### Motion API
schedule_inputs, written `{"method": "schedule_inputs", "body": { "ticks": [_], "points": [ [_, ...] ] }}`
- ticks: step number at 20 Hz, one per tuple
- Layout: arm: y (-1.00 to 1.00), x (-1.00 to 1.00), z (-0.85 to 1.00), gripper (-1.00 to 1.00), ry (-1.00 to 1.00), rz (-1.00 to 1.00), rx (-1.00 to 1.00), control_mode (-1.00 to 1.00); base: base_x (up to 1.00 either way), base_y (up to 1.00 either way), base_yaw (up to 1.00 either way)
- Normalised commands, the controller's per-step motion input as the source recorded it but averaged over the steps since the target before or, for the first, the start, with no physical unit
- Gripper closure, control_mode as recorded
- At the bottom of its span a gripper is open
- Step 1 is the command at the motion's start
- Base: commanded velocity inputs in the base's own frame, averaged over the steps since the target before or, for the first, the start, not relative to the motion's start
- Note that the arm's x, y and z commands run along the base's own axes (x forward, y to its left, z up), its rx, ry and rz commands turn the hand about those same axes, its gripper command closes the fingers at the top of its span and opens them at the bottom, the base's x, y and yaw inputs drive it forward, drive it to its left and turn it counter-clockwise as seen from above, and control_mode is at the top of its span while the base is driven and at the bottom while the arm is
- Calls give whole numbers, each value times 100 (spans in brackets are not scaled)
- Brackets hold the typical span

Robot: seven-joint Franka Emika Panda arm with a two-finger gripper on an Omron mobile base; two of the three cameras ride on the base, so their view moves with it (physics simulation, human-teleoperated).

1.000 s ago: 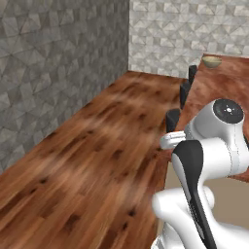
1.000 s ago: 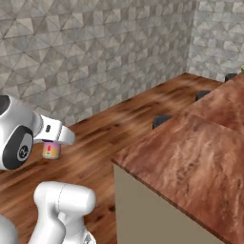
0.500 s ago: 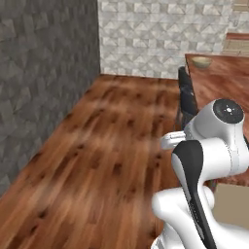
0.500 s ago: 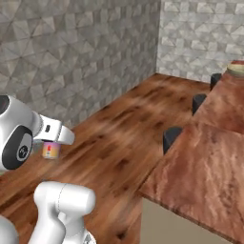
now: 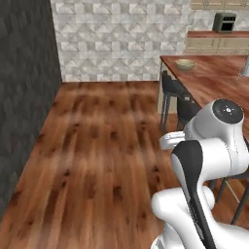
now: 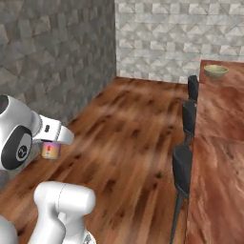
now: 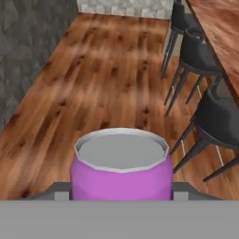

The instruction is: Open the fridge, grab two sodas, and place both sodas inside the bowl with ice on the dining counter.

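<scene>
Reddish-brown wood-plank floor spanned room, with glossy pale patches. Dark grey faceted stone wall ran along one side; lighter grey-white faceted stone wall closed far end. Row of black round-seated bar stools on thin dark legs stood beside tall counter edge, seen from above in hand view. Tan wall cabinetry with small dark boxy appliance stood at far right. Lighting even, diffuse.

The soda can, purple with a pale grey top, stands upright at 6 o'clock in the hand view. In the right base view it hangs under the arm, over the floor. The tan bowl with its olive rim sits upright at the far corner of the reddish-brown tabletop, at 1 to 2 o'clock in the left base view and at 2 o'clock in the right base view.
</scene>
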Motion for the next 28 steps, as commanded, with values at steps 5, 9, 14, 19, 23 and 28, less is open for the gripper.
{"method": "schedule_inputs", "body": {
  "ticks": [5, 9, 14, 19, 23, 28],
  "points": [
    [0, 0, 0, 100, 0, 0, 0, 100, 96, 65, -49],
    [0, 0, 0, 100, 0, 0, 0, 100, 93, 63, -50],
    [0, 0, 0, 100, 0, 0, 0, 100, 92, 65, -49],
    [0, 0, 0, 100, 0, 0, 0, 100, 92, 69, -48],
    [0, 0, 0, 100, 0, 0, 0, 100, 94, 66, -49],
    [0, 0, 0, 100, 0, 0, 0, 100, 87, 76, -45]
  ]
}}
